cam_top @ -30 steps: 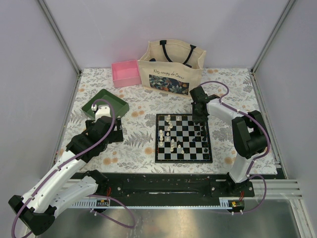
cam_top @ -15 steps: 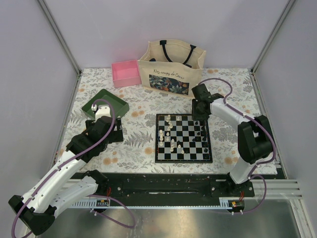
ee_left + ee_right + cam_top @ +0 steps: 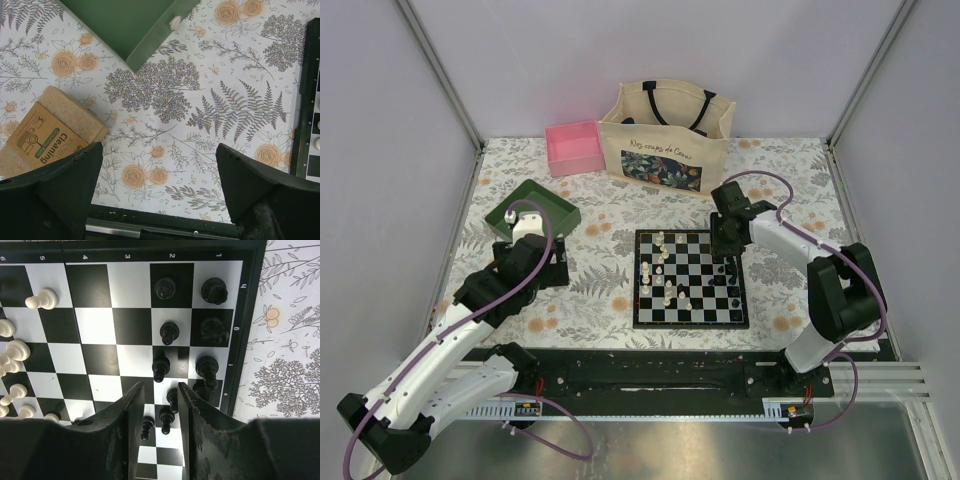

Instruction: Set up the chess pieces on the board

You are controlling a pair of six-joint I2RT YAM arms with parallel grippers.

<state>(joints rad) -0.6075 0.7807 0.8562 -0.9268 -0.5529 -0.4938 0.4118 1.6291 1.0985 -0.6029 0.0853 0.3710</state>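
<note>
The right end effector [image 3: 161,390] hovers over the black pieces [image 3: 169,332] at the right edge of the board [image 3: 690,322], fingers narrowly apart and nothing clamped, with a black pawn [image 3: 172,399] showing in the gap below. Sorting the black ranks looks like the step in hand: they crowd the outer files unevenly, while the white pieces [image 3: 41,298] straggle over the left half. The next move calls for a straight drop onto one pawn, sparing its close neighbours, then a squeeze. The left end effector [image 3: 159,155] hangs wide apart over the table [image 3: 165,100], near a sponge [image 3: 47,131] and a green tray [image 3: 125,20].
</note>
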